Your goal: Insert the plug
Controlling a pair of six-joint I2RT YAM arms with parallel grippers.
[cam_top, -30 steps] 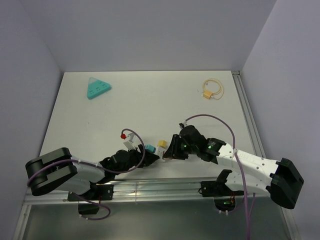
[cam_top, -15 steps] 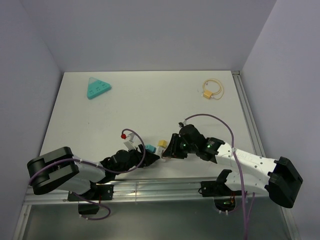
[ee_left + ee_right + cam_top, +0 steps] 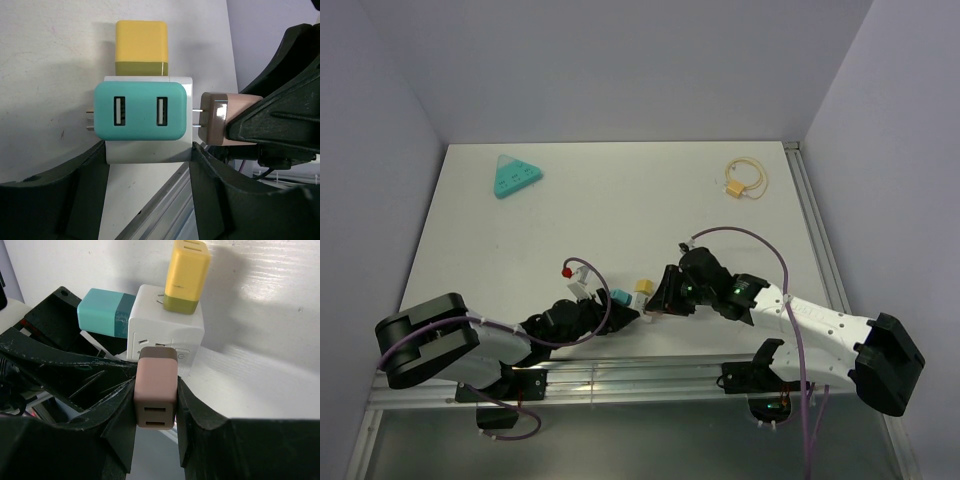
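A white socket cube (image 3: 150, 150) sits between the fingers of my left gripper (image 3: 148, 150), which is shut on its two sides. A teal plug (image 3: 139, 111) and a yellow plug (image 3: 141, 47) sit in the cube. My right gripper (image 3: 156, 405) is shut on a pink-brown plug (image 3: 156, 390). That plug's two metal prongs reach the cube's right side, with bare prong still showing between the pink-brown plug (image 3: 225, 119) and the cube. In the top view the two grippers meet at the cube (image 3: 632, 296) near the table's front edge.
A teal triangular piece (image 3: 516, 177) lies at the back left. A yellow loop with a small block (image 3: 744, 178) lies at the back right. A metal rail (image 3: 620, 378) runs along the near edge, just below the grippers. Walls close the table on three sides.
My right arm has shifted slightly left toward the cube, still holding the pink-brown plug. The left arm and the cube have stayed where they were.
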